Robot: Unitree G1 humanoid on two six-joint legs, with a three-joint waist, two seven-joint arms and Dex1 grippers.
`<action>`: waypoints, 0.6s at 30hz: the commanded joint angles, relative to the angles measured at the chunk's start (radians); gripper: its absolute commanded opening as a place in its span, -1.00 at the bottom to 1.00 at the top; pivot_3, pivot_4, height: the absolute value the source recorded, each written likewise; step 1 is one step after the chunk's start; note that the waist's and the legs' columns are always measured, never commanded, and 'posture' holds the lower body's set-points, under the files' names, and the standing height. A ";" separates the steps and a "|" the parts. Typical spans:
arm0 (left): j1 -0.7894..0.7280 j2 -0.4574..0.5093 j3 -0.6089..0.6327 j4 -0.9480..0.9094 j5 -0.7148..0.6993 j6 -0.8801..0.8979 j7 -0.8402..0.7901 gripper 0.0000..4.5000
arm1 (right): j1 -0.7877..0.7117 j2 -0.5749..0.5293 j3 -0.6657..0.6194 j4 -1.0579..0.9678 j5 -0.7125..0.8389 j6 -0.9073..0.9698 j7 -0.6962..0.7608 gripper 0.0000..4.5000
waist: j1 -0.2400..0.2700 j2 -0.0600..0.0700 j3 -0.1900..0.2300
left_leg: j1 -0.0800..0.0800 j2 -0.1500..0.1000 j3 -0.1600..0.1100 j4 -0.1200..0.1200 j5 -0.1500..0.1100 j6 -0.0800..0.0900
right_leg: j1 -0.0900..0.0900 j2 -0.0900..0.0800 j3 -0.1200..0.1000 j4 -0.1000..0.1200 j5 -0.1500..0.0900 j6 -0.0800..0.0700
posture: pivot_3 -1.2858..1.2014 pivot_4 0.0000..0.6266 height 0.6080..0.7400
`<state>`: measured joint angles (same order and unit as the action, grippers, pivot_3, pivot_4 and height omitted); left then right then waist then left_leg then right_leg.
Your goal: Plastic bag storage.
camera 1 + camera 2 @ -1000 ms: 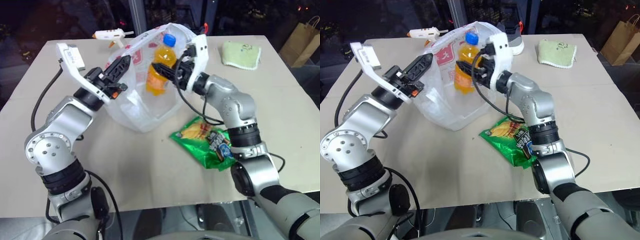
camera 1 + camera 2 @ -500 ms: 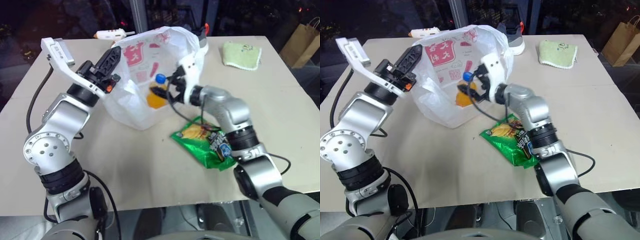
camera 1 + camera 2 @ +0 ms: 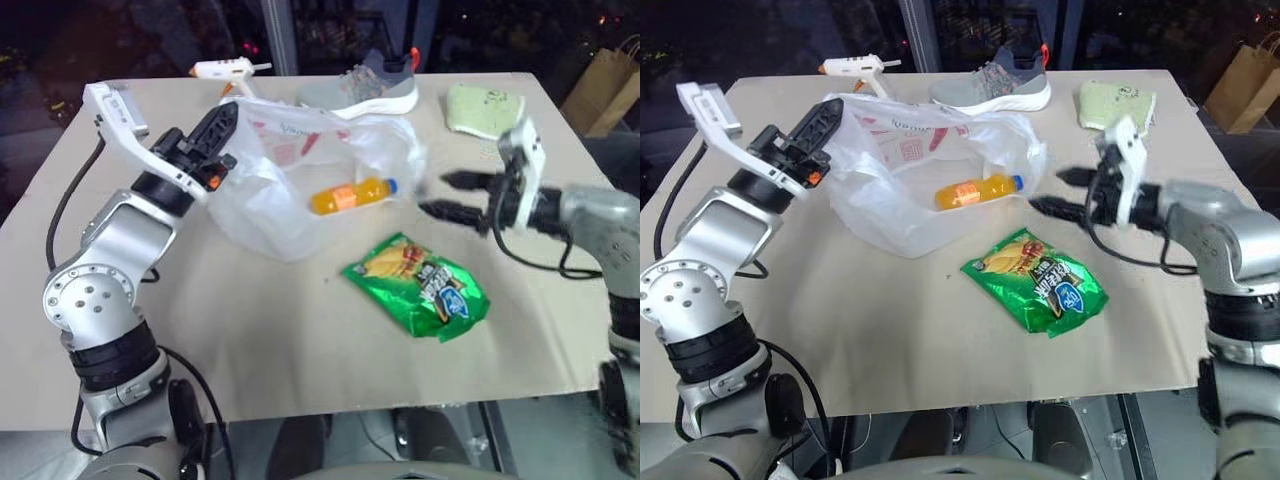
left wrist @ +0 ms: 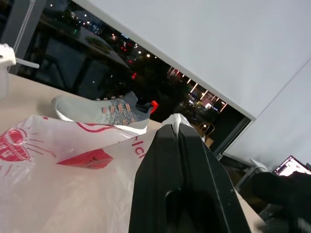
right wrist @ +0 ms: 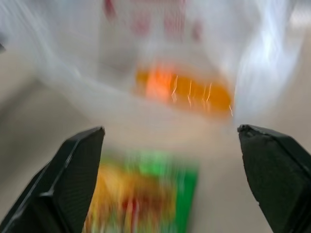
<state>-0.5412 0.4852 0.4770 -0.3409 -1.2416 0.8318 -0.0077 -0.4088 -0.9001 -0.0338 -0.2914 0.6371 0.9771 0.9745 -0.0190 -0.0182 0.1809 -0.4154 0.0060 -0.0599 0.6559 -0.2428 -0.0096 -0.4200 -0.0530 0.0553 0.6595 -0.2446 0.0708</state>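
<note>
Currently a thin white plastic bag (image 3: 300,190) with red print lies slumped on the beige bench (image 3: 250,330), toward its far side. An orange drink bottle (image 3: 350,194) rests on its side inside the bag. The left gripper (image 3: 222,122), fingers pressed together, pinches the bag's rim at the bag's left edge and holds it lifted. The right gripper (image 3: 448,196) hovers to the right of the bag with its fingers spread wide, holding nothing. A green snack packet (image 3: 418,287) lies just in front of the bag, a grey shoe (image 3: 365,92) and a glue gun (image 3: 222,70) behind it, and a green cloth (image 3: 484,108) beyond the right gripper.
</note>
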 commanded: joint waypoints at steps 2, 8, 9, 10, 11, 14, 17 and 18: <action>0.006 0.016 0.009 -0.026 -0.018 -0.029 -0.011 -1.00 | 0.130 -0.124 0.051 -0.124 -0.032 -0.051 0.095 0.98 | -0.013 0.000 0.000 | 0.001 0.000 0.002 0.001 0.000 0.000 | 0.000 0.000 0.002 0.001 0.000 0.000 | 0.03 -0.52 1.00; 0.008 0.014 -0.010 -0.026 -0.018 -0.039 -0.009 -1.00 | 0.169 -0.065 0.109 -0.118 -0.068 -0.026 0.007 0.98 | -0.018 -0.001 0.000 | 0.008 0.002 -0.001 0.007 0.000 0.000 | 0.011 0.004 0.001 0.003 0.000 0.001 | 0.03 -0.52 1.00; 0.009 0.016 -0.012 -0.027 -0.018 -0.039 -0.010 -1.00 | 0.167 -0.051 0.118 -0.114 -0.074 -0.010 -0.016 0.98 | -0.017 -0.001 0.000 | 0.008 0.002 -0.001 0.008 0.000 0.000 | 0.011 0.004 0.001 0.003 0.000 0.001 | 0.03 -0.52 1.00; 0.010 0.019 -0.014 -0.027 -0.016 -0.039 -0.013 -1.00 | 0.164 -0.034 0.123 -0.113 -0.074 0.003 -0.036 0.98 | -0.016 -0.001 0.000 | 0.008 0.002 -0.001 0.009 0.000 0.000 | 0.011 0.004 0.000 0.003 0.000 0.001 | 0.03 -0.52 1.00; 0.011 0.022 -0.016 -0.028 -0.015 -0.038 -0.015 -1.00 | 0.161 -0.022 0.126 -0.113 -0.073 0.014 -0.050 0.98 | -0.015 -0.001 0.000 | 0.008 0.002 -0.001 0.009 0.000 0.000 | 0.011 0.004 0.000 0.003 0.000 0.001 | 0.03 -0.52 1.00; 0.018 0.024 -0.017 -0.031 -0.015 -0.038 -0.017 -1.00 | 0.123 0.090 0.079 -0.090 -0.010 0.122 -0.140 0.98 | -0.017 -0.004 -0.001 | 0.007 0.002 -0.001 0.011 0.000 0.000 | 0.011 0.004 0.000 0.003 0.000 0.001 | 0.03 -0.52 1.00; 0.022 0.024 -0.022 -0.033 -0.013 -0.040 -0.018 -1.00 | 0.113 0.183 0.065 -0.088 0.014 0.188 -0.205 0.98 | -0.017 -0.005 -0.002 | 0.007 0.003 -0.002 0.011 0.000 0.000 | 0.011 0.005 0.000 0.004 0.001 0.001 | 0.03 -0.52 1.00; 0.022 0.024 -0.023 -0.033 -0.013 -0.040 -0.018 -1.00 | 0.115 0.197 0.067 -0.092 0.010 0.191 -0.217 0.98 | -0.015 -0.005 -0.002 | 0.007 0.003 -0.002 0.011 0.000 0.000 | 0.011 0.005 0.000 0.004 0.000 0.001 | 0.03 -0.52 1.00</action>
<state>-0.5148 0.4963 0.4512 -0.3411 -1.2481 0.8120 -0.0166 -0.2936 -0.7141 0.0401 -0.3729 0.6361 1.1401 0.7857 -0.0345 -0.0231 0.1791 -0.4080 0.0091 -0.0624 0.6665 -0.2428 -0.0097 -0.4089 -0.0480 0.0548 0.6631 -0.2441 0.0714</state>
